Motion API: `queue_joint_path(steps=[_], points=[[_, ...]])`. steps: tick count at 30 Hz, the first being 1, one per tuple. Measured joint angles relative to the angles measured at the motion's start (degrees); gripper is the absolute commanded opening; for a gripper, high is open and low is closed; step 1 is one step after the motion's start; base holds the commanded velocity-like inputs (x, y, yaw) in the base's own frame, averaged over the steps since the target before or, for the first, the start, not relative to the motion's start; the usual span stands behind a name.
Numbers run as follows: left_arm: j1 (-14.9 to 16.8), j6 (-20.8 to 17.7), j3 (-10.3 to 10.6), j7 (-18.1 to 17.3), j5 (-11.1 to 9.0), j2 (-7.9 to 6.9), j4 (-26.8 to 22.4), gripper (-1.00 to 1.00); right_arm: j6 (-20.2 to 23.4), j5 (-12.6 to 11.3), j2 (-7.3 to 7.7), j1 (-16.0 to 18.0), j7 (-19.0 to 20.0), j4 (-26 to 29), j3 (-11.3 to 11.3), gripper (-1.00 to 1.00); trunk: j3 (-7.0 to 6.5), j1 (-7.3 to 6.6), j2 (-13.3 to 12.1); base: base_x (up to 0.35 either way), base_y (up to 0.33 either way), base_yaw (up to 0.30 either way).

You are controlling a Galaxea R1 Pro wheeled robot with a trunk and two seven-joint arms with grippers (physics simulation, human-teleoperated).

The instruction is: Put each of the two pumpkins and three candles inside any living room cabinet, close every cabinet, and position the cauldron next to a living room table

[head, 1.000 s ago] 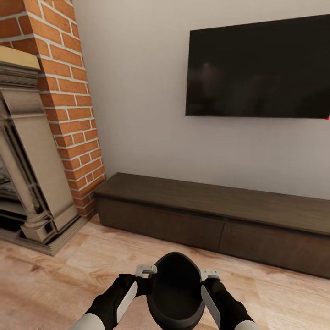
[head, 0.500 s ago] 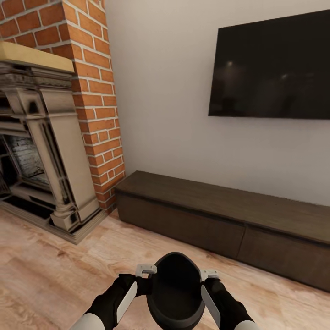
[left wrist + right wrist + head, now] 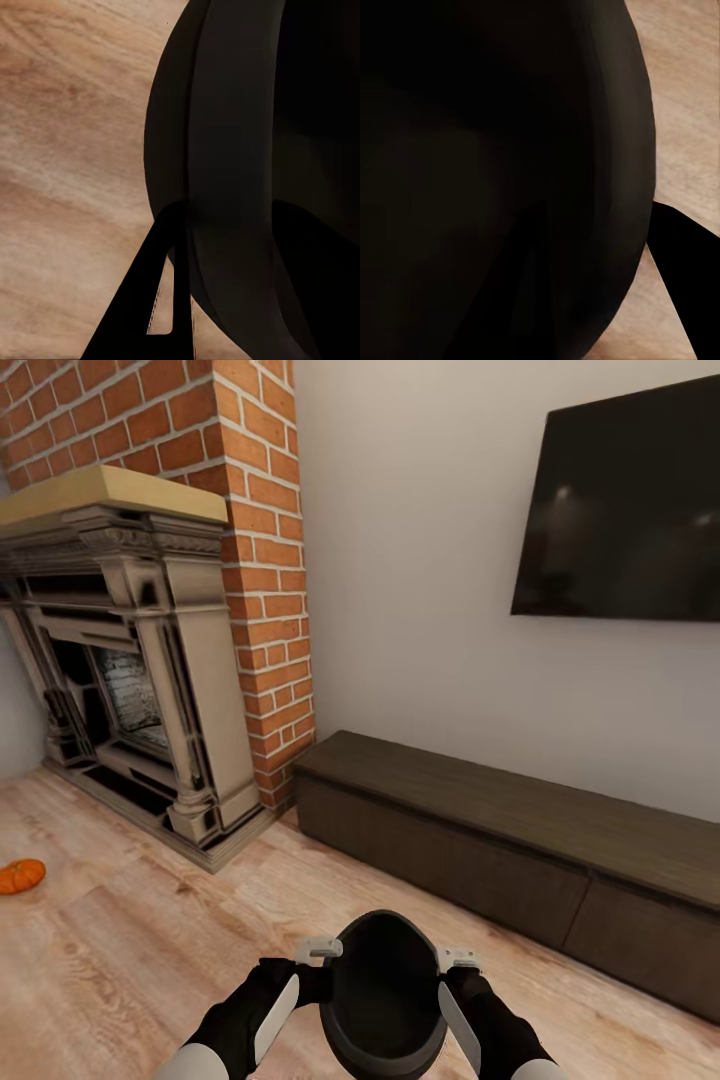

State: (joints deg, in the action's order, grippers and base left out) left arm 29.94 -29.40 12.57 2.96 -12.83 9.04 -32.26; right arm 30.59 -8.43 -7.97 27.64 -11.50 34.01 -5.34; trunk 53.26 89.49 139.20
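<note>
A black cauldron (image 3: 383,990) hangs low in the head view, held between my two arms. My left gripper (image 3: 320,958) is shut on its left rim and my right gripper (image 3: 456,964) on its right rim. Up close, the cauldron's dark wall (image 3: 247,150) curves over the wood floor beside a dark finger (image 3: 135,315); in the right wrist view the cauldron (image 3: 495,150) takes up most of the picture. One orange pumpkin (image 3: 20,875) lies on the floor at the far left. The long dark-brown cabinet (image 3: 480,830) stands shut against the wall ahead. Candles and table are out of view.
A brick chimney with an ornate fireplace (image 3: 140,660) stands at the left, its hearth reaching onto the floor. A black TV (image 3: 630,510) hangs on the wall above the cabinet. Light wood floor (image 3: 150,960) lies between me and the cabinet.
The camera has turned left: cabinet and TV slid right in the picture, the fireplace came fully into view and the pumpkin appeared. The cauldron and both arms keep their pose.
</note>
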Motion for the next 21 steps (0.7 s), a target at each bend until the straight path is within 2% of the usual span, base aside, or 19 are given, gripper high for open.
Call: queue_joint_path(steps=[21], points=[[0.00, -0.01, -0.01, 0.00, -0.07, -0.02, -0.03, -1.00, 0.15, 0.28, -0.06, 0.00, -0.01, 0.13, 0.06, -1.00, 0.00, 0.00, 0.00, 0.000, 0.000, 0.290]])
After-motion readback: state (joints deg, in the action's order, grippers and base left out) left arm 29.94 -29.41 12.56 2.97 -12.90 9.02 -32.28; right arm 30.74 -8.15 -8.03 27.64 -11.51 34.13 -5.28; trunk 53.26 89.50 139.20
